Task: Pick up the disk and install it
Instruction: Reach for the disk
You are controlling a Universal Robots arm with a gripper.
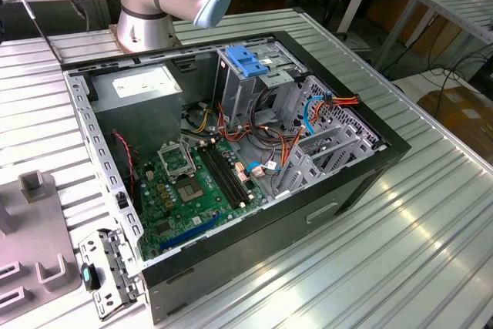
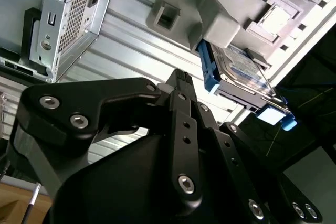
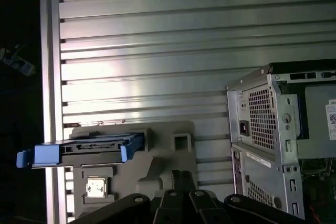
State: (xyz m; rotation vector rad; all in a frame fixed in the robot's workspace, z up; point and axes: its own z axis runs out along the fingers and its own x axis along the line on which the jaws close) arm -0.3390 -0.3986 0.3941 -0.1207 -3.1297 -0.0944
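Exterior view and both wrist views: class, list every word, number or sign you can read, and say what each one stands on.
No text can be read word for word; each patch of print is too small or blurred.
Power supply, white sticker on top, exterior view: unreadable.
Disk, label with black print, second wrist view: unreadable.
Computer case, white stickers on its rear, first wrist view: unreadable.

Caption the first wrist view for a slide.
The disk sits in a grey holder on the ribbed table, beside the computer case.
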